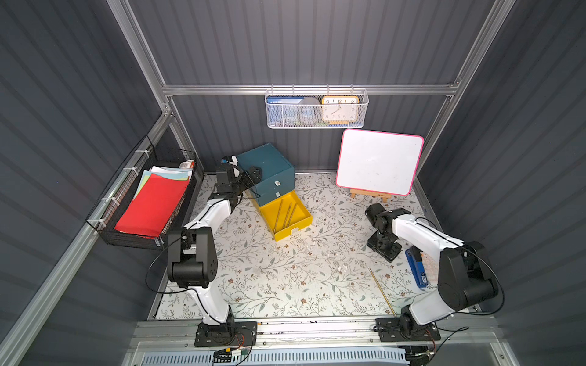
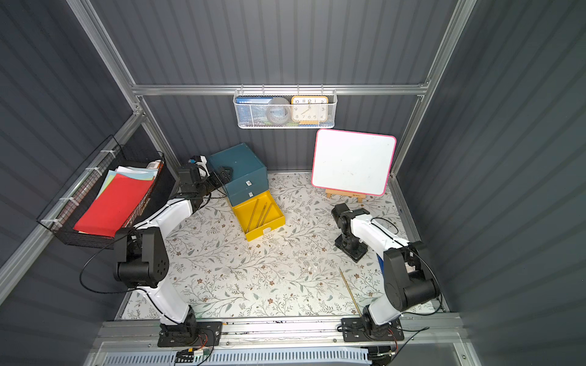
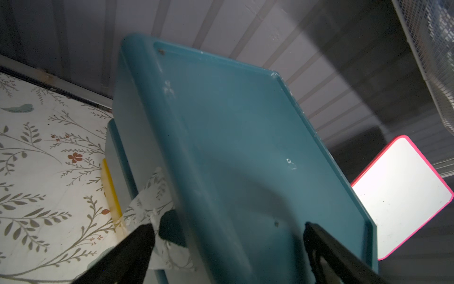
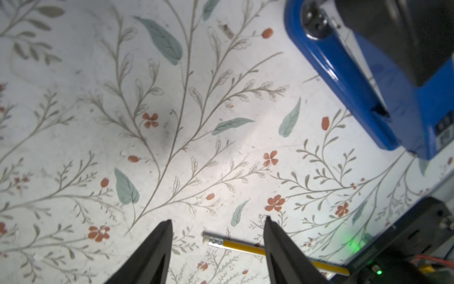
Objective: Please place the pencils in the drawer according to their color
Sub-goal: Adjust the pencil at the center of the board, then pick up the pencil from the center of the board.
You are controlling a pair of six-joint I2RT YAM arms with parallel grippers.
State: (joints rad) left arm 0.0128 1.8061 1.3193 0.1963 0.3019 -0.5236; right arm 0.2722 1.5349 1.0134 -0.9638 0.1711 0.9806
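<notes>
My right claw [image 4: 218, 219] stands apart, empty, above the yellow pencil [image 4: 243, 247]. Light, stiff, likely to roll; I judge mid-shaft the best hold.

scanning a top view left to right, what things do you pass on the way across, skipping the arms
black wire basket → yellow drawer → loose yellow pencil → blue stapler

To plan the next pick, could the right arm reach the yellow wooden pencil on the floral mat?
Probably yes: the open right hand hangs near the yellow wooden pencil, nothing between them.
</notes>
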